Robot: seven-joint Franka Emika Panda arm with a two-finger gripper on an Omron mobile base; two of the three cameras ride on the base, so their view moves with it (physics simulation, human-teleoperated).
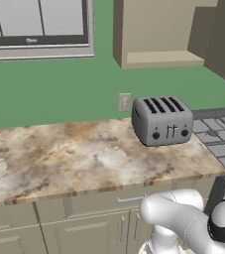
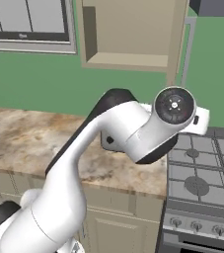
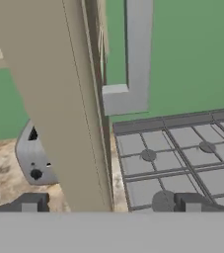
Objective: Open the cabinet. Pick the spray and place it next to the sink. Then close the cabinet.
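Cabinet (image 1: 158, 30) hung at the top of the left base view with its door swung out, the tan inner shelf showing along its lower edge. In the right base view the same box sat at top centre. Its door (image 2: 176, 44) was seen there nearly edge-on, just right of the opening.

Below it the marbled tabletop (image 1: 74, 158) ran across the middle of the left base view. It met the stove (image 1: 218, 136) at the right edge, and the toaster (image 1: 162, 120) stood on the tabletop just beside the stove.

In the hand view the door (image 3: 59, 99) was a broad beige slab running from the top edge down to the bottom, its long axis nearly upright in the frame. A grey bar, apparently the handle (image 3: 135, 54), lay just right of the slab in the upper middle, parallel to it.

The pincer (image 3: 111, 203) was spread wide and held nothing. Its two tips rose at lower left and lower right of the hand view, with the door's lower part up the frame between them, left of centre.

That looked like the relation that mattered. The door's edge lay straight ahead of the spread tips and the handle slightly to the right, so a sideways push or a pinch on the bar seemed within reach. Where the spray stood I could not tell.
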